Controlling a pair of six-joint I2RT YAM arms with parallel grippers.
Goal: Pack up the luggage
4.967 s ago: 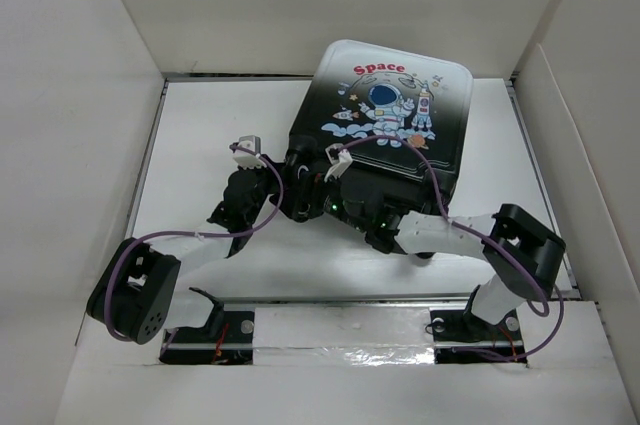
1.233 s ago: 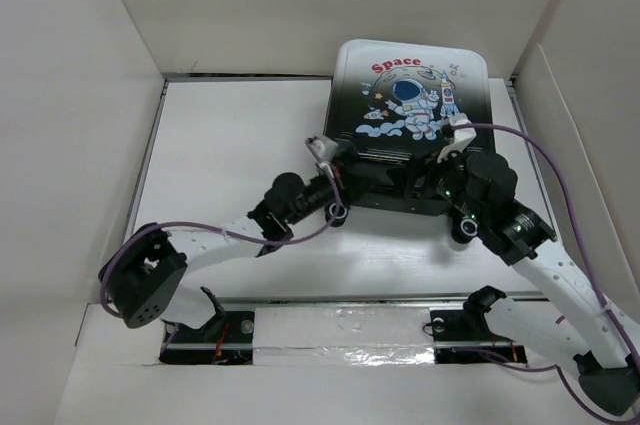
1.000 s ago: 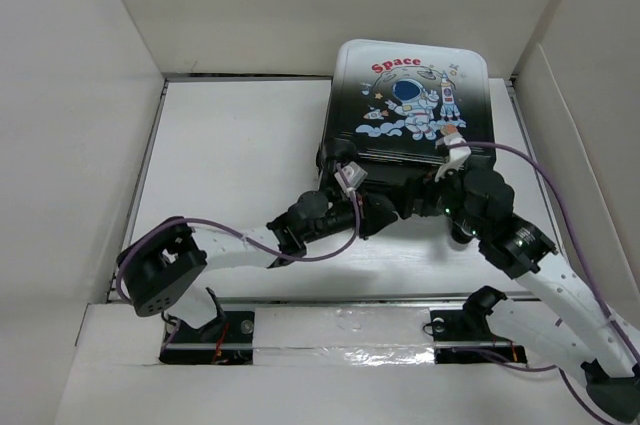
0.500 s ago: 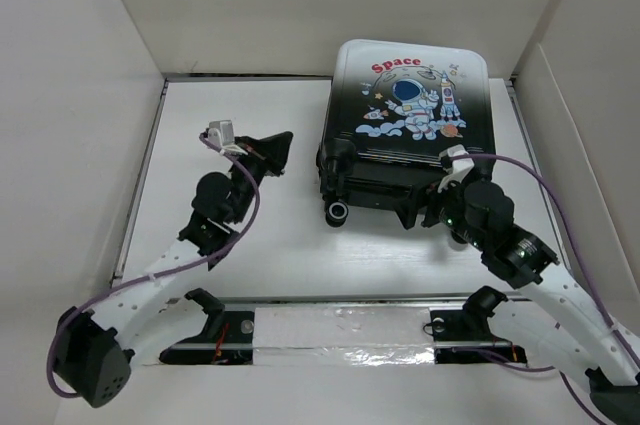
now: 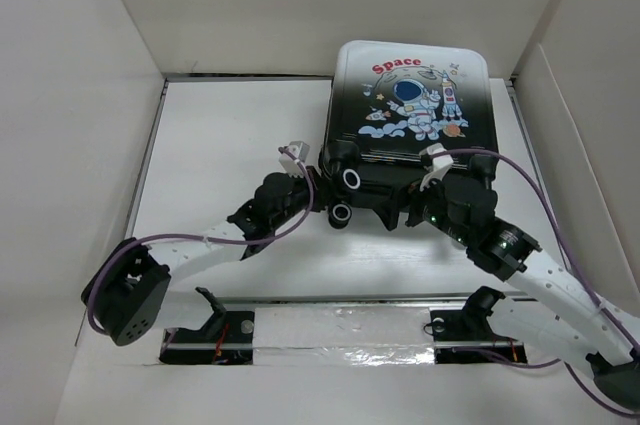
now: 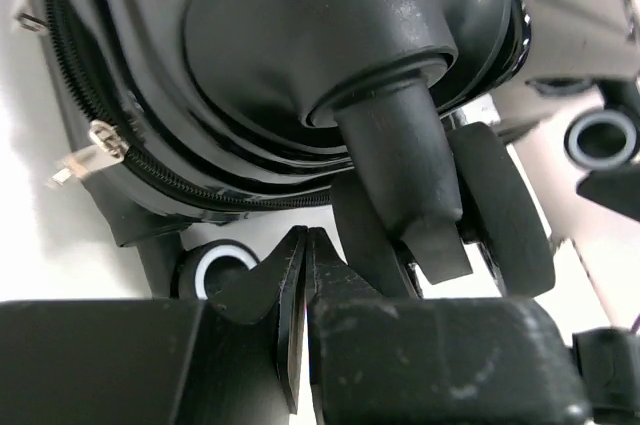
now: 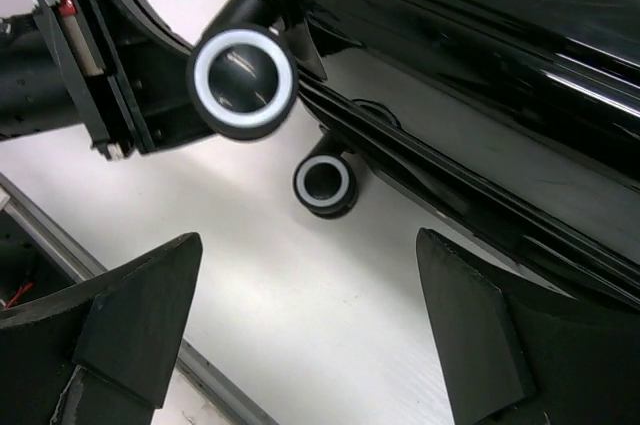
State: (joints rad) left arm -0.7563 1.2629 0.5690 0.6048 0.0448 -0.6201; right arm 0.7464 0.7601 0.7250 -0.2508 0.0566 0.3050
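- The luggage (image 5: 405, 110) lay closed, print up, far right on the table (image 5: 230, 145), its wheeled end toward both arms.
- The left gripper (image 6: 303, 245), pinched shut and empty, sat beside its left-corner wheels (image 5: 341, 213).
- The right gripper (image 7: 310, 295), spread wide and empty, faced that wheeled end.

Table (image 5: 220, 125): white, matte, was evenly lit. Back panel (image 5: 330, 5): white, stood upright behind it. Left panel (image 5: 70, 145) and right panel (image 5: 590, 175): white, flanked the table. Metal rail (image 5: 340, 301) ran along the near edge, with crinkled silver tape (image 5: 340, 355) just below.
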